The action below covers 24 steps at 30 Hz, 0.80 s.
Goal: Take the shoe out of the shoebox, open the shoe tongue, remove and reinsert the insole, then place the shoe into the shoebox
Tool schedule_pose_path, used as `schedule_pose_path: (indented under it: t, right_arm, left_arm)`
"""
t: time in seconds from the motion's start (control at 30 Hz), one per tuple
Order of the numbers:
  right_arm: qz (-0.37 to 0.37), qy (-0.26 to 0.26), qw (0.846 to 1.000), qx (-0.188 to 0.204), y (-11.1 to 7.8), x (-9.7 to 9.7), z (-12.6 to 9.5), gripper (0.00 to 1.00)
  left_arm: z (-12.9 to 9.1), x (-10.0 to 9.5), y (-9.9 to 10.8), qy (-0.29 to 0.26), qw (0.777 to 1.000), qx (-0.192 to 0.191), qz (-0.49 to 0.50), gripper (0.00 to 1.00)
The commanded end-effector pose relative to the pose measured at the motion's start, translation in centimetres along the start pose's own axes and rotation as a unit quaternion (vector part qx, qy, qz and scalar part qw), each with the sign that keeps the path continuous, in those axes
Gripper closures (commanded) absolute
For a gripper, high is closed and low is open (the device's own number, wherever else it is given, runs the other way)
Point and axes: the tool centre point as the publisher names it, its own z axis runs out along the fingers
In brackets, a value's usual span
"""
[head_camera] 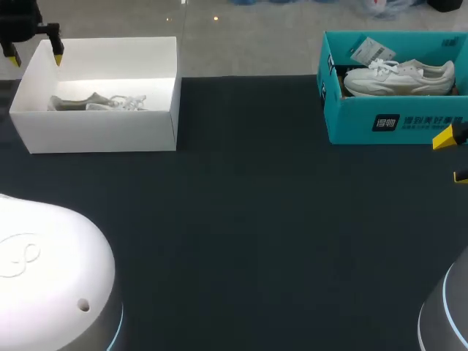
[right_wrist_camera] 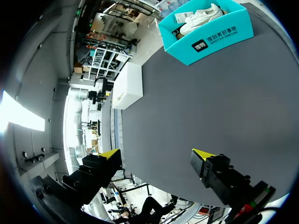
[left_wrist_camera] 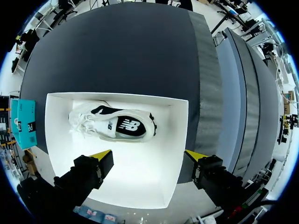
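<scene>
Tabletop (head_camera: 248, 219) with dark covering, seen from the head view, carrying two open boxes set well apart at its far side. White shoebox (head_camera: 102, 131) stands on the robot's left. Inside it a two-tone shoe (head_camera: 95, 102) stands sole down on the box floor, laced end toward the teal shoebox (head_camera: 395, 121). Left wrist view shows the same two-tone shoe (left_wrist_camera: 117, 125) ahead of the left claw (left_wrist_camera: 149, 156), resting inside the white shoebox (left_wrist_camera: 117, 95) and touched by neither finger.

Left claw (head_camera: 35, 57) hangs above the far left corner of the white shoebox, released. Its fingers are spread wide with nothing between them, one yellow tip over the box floor and the other outside the box wall.

Teal shoebox stands on the robot's right and holds a white shoe (head_camera: 398, 77), sole down, with a paper tag (head_camera: 371, 51) beside it at the box's far side.

Right claw (head_camera: 452, 157) hangs just in front of the teal shoebox near the tabletop's right edge, also released. In the right wrist view the right claw (right_wrist_camera: 155, 154) has its tips wide apart above bare tabletop (right_wrist_camera: 201, 107), with the teal shoebox (right_wrist_camera: 210, 37) and white shoe (right_wrist_camera: 201, 16) well ahead of it and the white shoebox (right_wrist_camera: 128, 86) off to one side.
</scene>
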Motion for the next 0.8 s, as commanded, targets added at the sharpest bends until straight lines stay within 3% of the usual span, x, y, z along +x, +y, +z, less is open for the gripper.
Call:
schedule_pose_path:
  t: [0.03,0.8]
  right_arm:
    - [0.000,-0.001,1.000,-0.001,-0.08,-0.01,0.06,0.00]
    - [0.000,-0.001,1.000,-0.001,-0.08,-0.01,0.06,0.00]
  left_arm:
    - [-4.19,0.03,-1.90,-0.032,0.999,-0.003,0.013,0.00]
    - [-4.19,0.03,-1.90,-0.032,0.999,-0.003,0.013,0.00]
